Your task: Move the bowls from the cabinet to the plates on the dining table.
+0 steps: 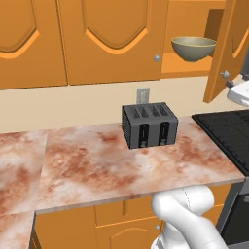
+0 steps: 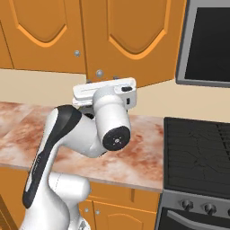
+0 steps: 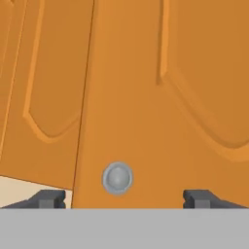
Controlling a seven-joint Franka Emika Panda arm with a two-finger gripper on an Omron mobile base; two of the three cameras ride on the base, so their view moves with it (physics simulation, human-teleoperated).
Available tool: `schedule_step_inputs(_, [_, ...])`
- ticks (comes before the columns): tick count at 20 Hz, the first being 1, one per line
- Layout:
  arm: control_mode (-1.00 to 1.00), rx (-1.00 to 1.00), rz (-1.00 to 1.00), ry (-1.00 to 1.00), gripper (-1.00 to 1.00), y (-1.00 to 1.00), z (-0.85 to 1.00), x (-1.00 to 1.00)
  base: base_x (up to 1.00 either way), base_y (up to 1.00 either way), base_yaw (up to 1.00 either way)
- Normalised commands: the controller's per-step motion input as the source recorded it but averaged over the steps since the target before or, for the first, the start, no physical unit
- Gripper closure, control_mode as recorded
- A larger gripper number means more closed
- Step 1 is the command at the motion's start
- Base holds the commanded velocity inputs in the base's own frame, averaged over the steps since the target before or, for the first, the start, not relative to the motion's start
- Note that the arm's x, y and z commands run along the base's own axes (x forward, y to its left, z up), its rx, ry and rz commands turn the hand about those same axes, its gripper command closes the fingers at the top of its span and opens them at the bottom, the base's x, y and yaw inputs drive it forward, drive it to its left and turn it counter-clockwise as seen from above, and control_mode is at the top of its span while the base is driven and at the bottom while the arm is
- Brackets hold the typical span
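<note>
Bowl (image 1: 193,48) is sitting on the shelf inside the cabinet (image 1: 114,41), showing past the swung-out door (image 1: 228,48); you are seeing one bowl, and the door's edge is cutting off the shelf space to its right. In the hand view the gripper (image 3: 124,199) is facing that door's panel straight on, its fingertips (image 3: 48,199) standing wide apart with nothing between them. The round silver knob (image 3: 117,178) is lying just above the gap and slightly toward the left tip, touching neither.

In the right base view the arm is folding up from the base, elbow bent, the white hand (image 2: 105,92) lying level and pressing close to the underside of the cabinet doors; the fingers themselves are hiding behind the wrist there. In the left base view you are getting only a sliver of the hand at the right edge, just beside the door.

Below the hand, the marbled counter (image 1: 97,165) is lying open. The black toaster (image 1: 149,125) is standing well to the side, and the dark stovetop (image 2: 197,152) is lying off to the right.
</note>
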Motion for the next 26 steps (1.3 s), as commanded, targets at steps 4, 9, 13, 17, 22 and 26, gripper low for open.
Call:
schedule_step_inputs(4, [-1.0,-0.1,0.0,0.0,-1.0,0.54,0.0,-0.22,0.0,0.0,0.0])
schedule_step_inputs(9, [-1.0,-0.09,0.0,0.0,-1.0,0.7,0.0,-0.08,0.0,0.0,0.0])
schedule_step_inputs(13, [-1.0,-0.07,-0.03,0.0,-1.0,0.53,-0.08,-0.13,0.0,0.0,0.0])
schedule_step_inputs(17, [-1.0,-0.03,-0.04,0.08,-1.0,0.38,-0.26,-0.01,0.0,0.0,0.0])
schedule_step_inputs(22, [-1.0,0.0,-0.08,0.22,-1.0,0.37,-0.38,0.0,0.0,0.0,0.0])
schedule_step_inputs(26, [-1.0,0.0,-0.08,0.26,-1.0,0.36,-0.29,0.06,0.0,0.0,0.0])
